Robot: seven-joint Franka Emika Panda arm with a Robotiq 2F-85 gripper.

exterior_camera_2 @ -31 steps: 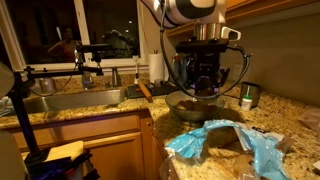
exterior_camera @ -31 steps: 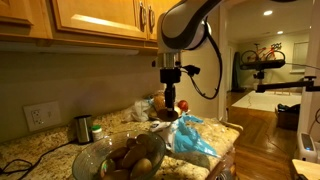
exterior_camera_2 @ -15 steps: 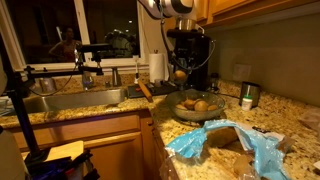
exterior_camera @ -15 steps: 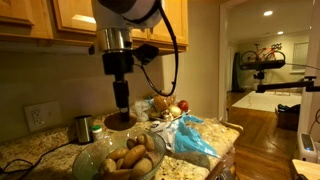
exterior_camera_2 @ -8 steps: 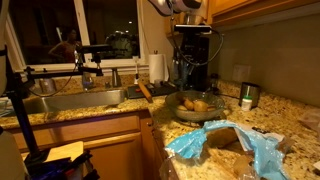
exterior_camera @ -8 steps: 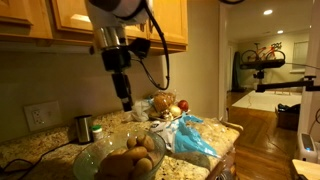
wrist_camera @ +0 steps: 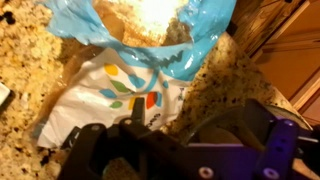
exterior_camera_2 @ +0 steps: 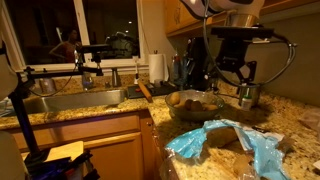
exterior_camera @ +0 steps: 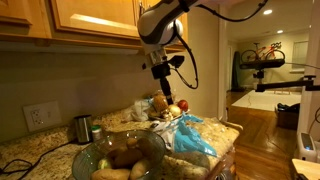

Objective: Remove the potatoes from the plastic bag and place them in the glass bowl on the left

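The glass bowl (exterior_camera: pixel 118 158) stands on the granite counter and holds several potatoes (exterior_camera: pixel 128 153); it also shows with potatoes (exterior_camera_2: pixel 190 100) in an exterior view as the bowl (exterior_camera_2: pixel 196 106). A blue and white plastic bag (exterior_camera: pixel 192 136) lies crumpled beside it, also seen as the bag (exterior_camera_2: pixel 228 141) and, in the wrist view, the bag (wrist_camera: pixel 140 55). My gripper (exterior_camera: pixel 161 86) hangs high between bowl and bag, and above the bag as the gripper (exterior_camera_2: pixel 236 78). In the wrist view the gripper (wrist_camera: pixel 197 112) is open with counter and the bowl's rim between its fingers. What lies inside the bag is unclear.
A pile of onions and a tomato (exterior_camera: pixel 165 105) sits behind the bag. A metal cup (exterior_camera: pixel 83 127) stands near the wall outlet (exterior_camera: pixel 35 117). Wooden cabinets (exterior_camera: pixel 90 18) hang overhead. A sink (exterior_camera_2: pixel 70 100) and paper towel roll (exterior_camera_2: pixel 157 67) lie beyond the bowl.
The gripper opened over the bowl, where a potato now lies, then the arm rose and swung away from the bowl toward the plastic bag.
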